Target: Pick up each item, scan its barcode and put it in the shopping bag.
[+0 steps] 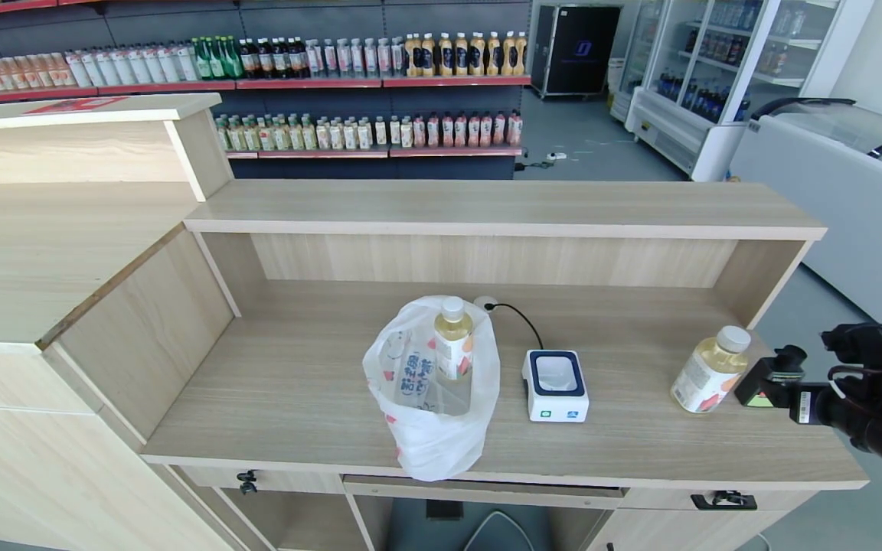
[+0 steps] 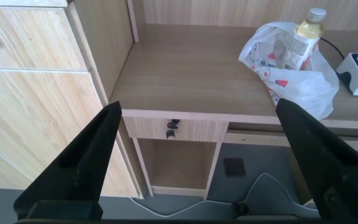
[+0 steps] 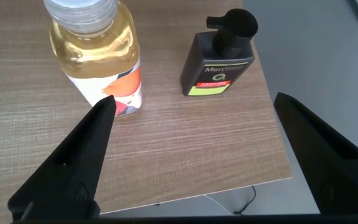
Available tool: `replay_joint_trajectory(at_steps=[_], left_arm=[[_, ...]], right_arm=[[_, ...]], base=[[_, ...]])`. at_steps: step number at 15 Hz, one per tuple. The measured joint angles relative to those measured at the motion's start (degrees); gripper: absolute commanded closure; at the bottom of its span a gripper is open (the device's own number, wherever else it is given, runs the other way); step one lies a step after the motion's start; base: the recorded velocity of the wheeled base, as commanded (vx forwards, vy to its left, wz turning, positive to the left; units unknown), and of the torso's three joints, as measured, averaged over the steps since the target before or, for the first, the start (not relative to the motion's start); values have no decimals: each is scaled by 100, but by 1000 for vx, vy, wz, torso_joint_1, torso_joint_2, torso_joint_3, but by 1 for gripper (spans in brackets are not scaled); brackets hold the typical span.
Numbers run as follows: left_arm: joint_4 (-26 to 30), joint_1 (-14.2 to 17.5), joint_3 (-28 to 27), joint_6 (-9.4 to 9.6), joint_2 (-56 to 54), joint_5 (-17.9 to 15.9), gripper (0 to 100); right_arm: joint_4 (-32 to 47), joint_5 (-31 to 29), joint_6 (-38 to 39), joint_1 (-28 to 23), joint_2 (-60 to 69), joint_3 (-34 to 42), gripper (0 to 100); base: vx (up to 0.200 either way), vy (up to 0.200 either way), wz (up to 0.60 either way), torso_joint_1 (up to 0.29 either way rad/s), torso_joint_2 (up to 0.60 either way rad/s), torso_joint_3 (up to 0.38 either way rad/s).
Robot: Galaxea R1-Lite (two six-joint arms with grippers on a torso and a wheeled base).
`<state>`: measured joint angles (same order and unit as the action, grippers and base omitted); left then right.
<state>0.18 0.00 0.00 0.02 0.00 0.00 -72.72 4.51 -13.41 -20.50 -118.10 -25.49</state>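
While both arms hung at the near side of the counter [image 1: 295,383], neither held anything. The L gripper [image 2: 199,107] had its fingers spread wide, high up in front of the counter's left, well apart from the goods. The R gripper [image 3: 194,102] was just as wide open, over the counter's right front corner, w/ two items just beyond its tips: a dark pump bottle [image 3: 219,56] nr the corner edge, and a yellow drink bottle [image 3: 98,56] w/ white cap beside it. Both stood upright, close together but not touching.

Further in, approx. mid-counter, sat the scanner [image 1: 555,385], window up, cable running to the back. Left of it stood the shopping bag [image 1: 432,383], mouth open, w/ a capped drink bottle [image 1: 453,340] already inside.

Judged step: pick-up of the next item, R arm's job; two items not yet bagged. Next move needed the R jaws brought down around one bottle w/o bumping its neighbour. The pump bottle looked easiest to knock off the edge. After that, barcode side turned to the scanner window.
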Motion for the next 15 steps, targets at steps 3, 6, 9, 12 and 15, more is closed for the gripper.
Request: replay_joint_trajectory(at_steps=[3, 6, 9, 12, 15], left_arm=[[0, 0, 0, -2, 0, 0, 0], [-2, 0, 0, -2, 0, 0, 0], [0, 0, 0, -2, 0, 0, 0], [0, 0, 0, 0, 0, 0, 0], [0, 0, 0, -2, 0, 0, 0]], right_arm=[[-135, 9, -7, 63, -146, -28, 0], [-395, 13, -30, 77, -295, -41, 0], [-727, 13, -73, 160, -511, -80, 0], [-852, 13, -98, 282, -720, -166, 0], [-1050, 13, -139, 386, -905, -215, 0]], base=[[0, 0, 0, 0, 0, 0], [0, 0, 0, 0, 0, 0], [0, 0, 0, 0, 0, 0], [0, 0, 0, 0, 0, 0], [0, 0, 0, 0, 0, 0]])
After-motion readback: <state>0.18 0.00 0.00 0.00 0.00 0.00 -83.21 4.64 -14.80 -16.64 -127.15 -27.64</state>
